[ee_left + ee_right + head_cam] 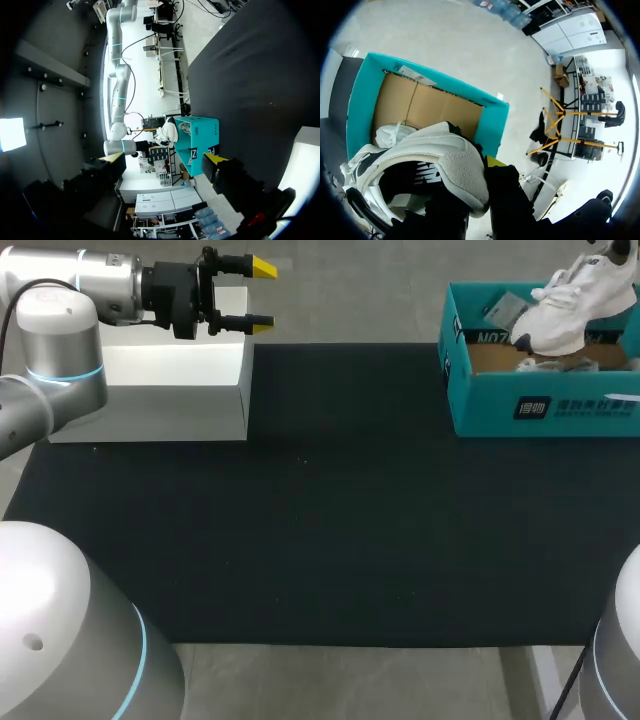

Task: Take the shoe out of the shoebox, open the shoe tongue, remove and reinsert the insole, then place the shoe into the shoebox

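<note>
Currently right jaws clenched on rim of white low-top sneaker [420, 150], one yellow tip showing beside it. Sneaker held tilted, toe down, over open teal cardboard shoebox [540, 410] at far right of black surface [330, 520]. Left jaws released, holding nothing, above white rectangular block [170, 380] at far left.

White shoe [570, 305], black accents, tilted toe-down over open teal shoebox [490, 405].
</note>
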